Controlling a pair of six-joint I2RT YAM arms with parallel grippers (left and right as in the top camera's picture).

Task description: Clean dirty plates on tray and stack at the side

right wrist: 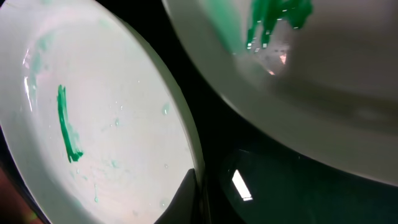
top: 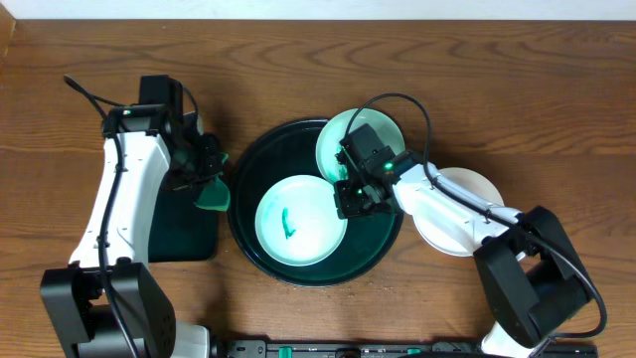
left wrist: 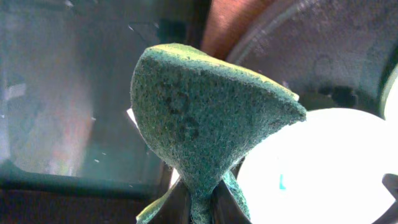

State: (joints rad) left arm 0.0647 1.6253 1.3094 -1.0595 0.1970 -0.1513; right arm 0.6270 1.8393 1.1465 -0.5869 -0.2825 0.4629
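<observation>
Even overhead light; wrist views blurred, the plate [left wrist: 323, 162] glaring white.

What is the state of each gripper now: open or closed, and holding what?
Left gripper: closed on the sponge.
Right gripper: closed; whether it holds anything cannot be told.

The right arm [top: 447, 204] covers part of the white plate [top: 469, 185] and the rear turquoise plate [top: 333, 144]. The left wrist view's bottom edge cuts off the left tool [left wrist: 199, 208]; glare washes out the front plate [left wrist: 323, 168].
</observation>
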